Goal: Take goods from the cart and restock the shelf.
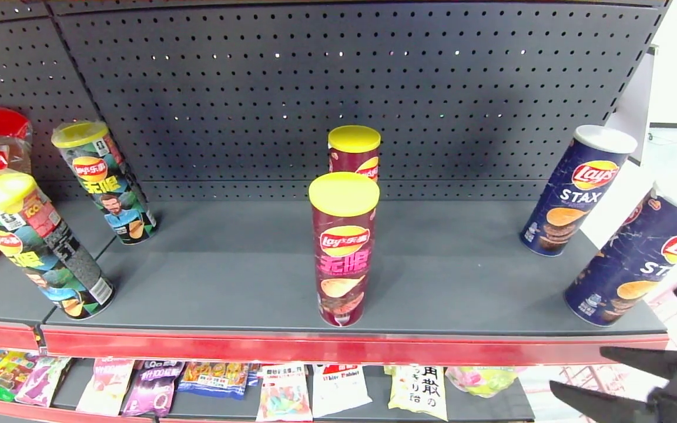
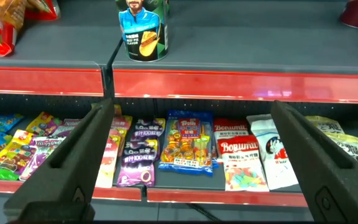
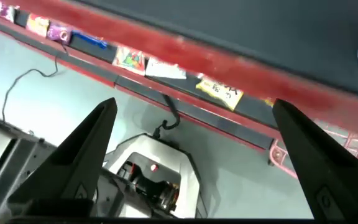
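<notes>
The goods on the shelf [image 1: 450, 276] are tall chip cans, all upright. A maroon can [image 1: 343, 247] stands close to the red front lip, with a second maroon can [image 1: 354, 150] right behind it. A front teal can [image 1: 33, 247] and a rear teal can [image 1: 106, 182] stand to the left, and a far blue can [image 1: 576, 188] and a near blue can [image 1: 638, 258] to the right.

Neither gripper carries anything. The right gripper [image 1: 578, 370] hangs below the shelf's lip, its jaws spread wide and empty. The near blue can is just above and beyond them, at the shelf's front corner. A pale red wire frame [image 3: 353, 149] lies past one jaw (possibly the cart, though I cannot tell). The left gripper [image 2: 188, 109] also has wide, empty jaws. Straight ahead between them lie the snack packets [image 2: 185, 146] of the lower shelf, and the front teal can stands higher up, at the lip.

The step in hand looks like fetching a can, so the risks come from the travel and the set-down. If the right arm rises or swings from where it hangs, it could clip the near blue can. That can is tall, narrow and near the edge, so a light knock might send it off. A fresh can gripped off-centre could slip in the jaws. Set down too close to the maroon pair, it may topple both.
</notes>
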